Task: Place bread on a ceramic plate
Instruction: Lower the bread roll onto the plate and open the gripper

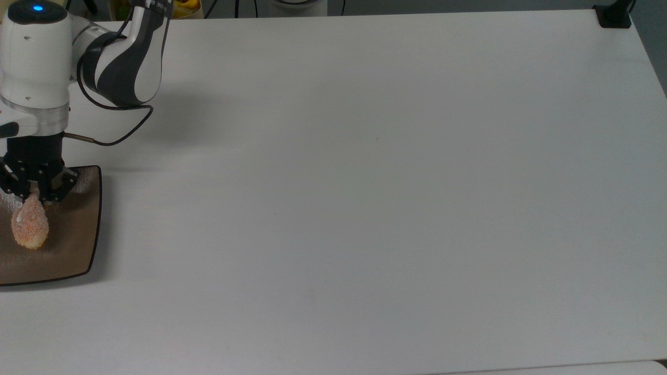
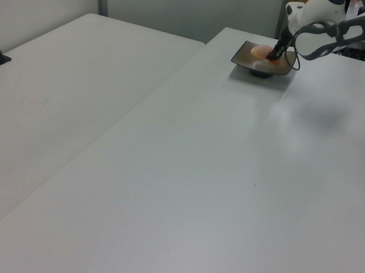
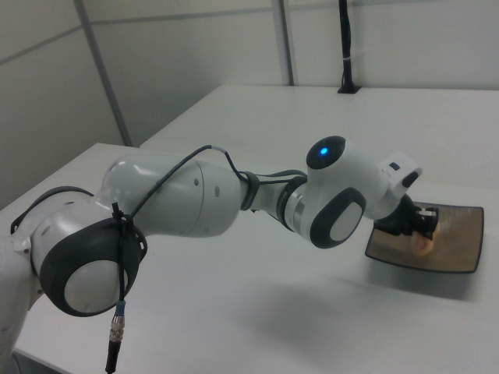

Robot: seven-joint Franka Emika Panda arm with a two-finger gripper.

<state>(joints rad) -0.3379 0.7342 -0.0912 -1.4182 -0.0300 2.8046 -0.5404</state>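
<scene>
The bread (image 1: 29,228) is a small orange-pink speckled bun with a white streak, low over the taupe-brown ceramic plate (image 1: 73,245) at the top view's left edge. My gripper (image 1: 32,200) is shut on the bun's upper end, pointing down over the plate. In the left view the bread (image 2: 261,51) sits at the plate (image 2: 247,61) on the table's far side, with the gripper (image 2: 274,56) beside it. In the right view the bread (image 3: 425,243) peeks out below the gripper (image 3: 425,227) over the plate (image 3: 460,253). Whether the bun touches the plate I cannot tell.
The white table (image 1: 365,182) spreads wide to the top view's right of the plate. A black cable (image 1: 112,138) loops from my wrist. A black post base (image 1: 614,15) stands at the top view's upper right corner. A second white table (image 2: 48,98) adjoins on the left view's left.
</scene>
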